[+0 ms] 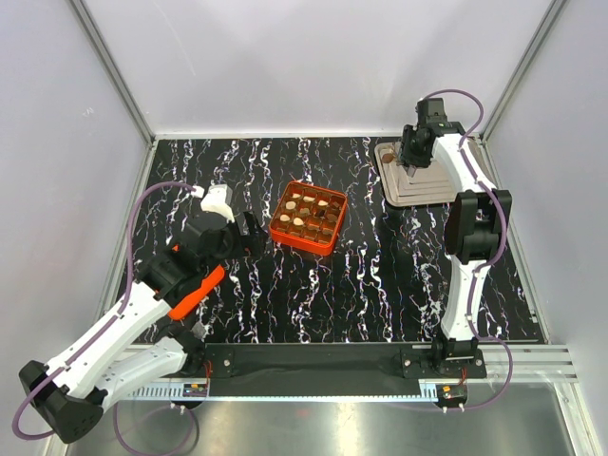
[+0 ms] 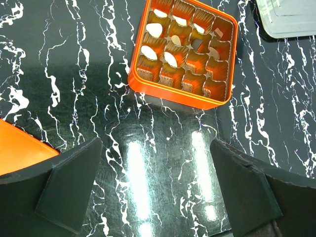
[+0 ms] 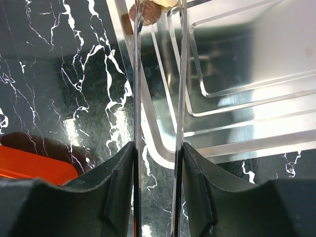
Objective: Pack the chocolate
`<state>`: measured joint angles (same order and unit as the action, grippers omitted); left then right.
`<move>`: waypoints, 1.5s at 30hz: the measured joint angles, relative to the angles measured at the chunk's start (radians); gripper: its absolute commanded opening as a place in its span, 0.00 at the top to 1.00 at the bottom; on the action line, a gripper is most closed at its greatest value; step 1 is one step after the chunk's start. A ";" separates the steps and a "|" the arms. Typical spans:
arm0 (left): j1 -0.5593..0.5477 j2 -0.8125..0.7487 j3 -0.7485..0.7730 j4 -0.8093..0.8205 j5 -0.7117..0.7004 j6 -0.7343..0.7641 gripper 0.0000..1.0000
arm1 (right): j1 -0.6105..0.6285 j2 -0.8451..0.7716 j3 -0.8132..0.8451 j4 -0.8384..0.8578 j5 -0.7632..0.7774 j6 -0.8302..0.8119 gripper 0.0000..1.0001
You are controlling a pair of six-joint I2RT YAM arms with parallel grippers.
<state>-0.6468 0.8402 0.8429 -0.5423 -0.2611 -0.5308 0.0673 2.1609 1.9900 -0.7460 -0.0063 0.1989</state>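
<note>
In the overhead view, the right pincer [image 1: 414, 163] hangs over the stepped silver metal tray [image 1: 432, 190]. A brown chocolate piece [image 1: 388, 150] lies on the tray just to its left. The left pincer [image 1: 249, 233] faces the square orange grid box [image 1: 285, 233] just ahead of it, where small cream and dark chocolate pieces [image 1: 302, 221] sit in cells.

The left wrist view shows that pincer spread wide and empty above the black marbled tabletop [image 2: 74, 74]. The box lies ahead, and some of its cells look unfilled.

In the right wrist view the black fingers [image 3: 121, 187] stand close together, with two thin metal blades [image 3: 136, 98] running forward between them. The brown piece sits at their far end, where the frame cuts off the tips, so I cannot tell whether anything is pinched.

The step in hand is likely fetching a tray piece. The next move calls for a square pinch, a clean lift, then a carry leftward to a bare cell.
</note>
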 measured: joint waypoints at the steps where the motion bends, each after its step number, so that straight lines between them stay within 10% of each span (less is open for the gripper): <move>1: 0.000 0.001 0.000 0.000 0.000 0.000 0.01 | 0.000 0.003 0.003 0.001 -0.001 -0.001 0.53; 34: 0.000 0.002 0.005 -0.001 0.000 0.000 0.01 | 0.000 0.084 0.088 -0.066 0.036 -0.026 0.69; 45: 0.000 -0.045 0.011 -0.002 0.000 0.008 0.01 | 0.080 -0.288 -0.108 -0.109 0.016 0.002 0.69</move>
<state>-0.6468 0.7948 0.8543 -0.5438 -0.2615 -0.5232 0.1471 1.8732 1.8816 -0.8551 0.0097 0.2012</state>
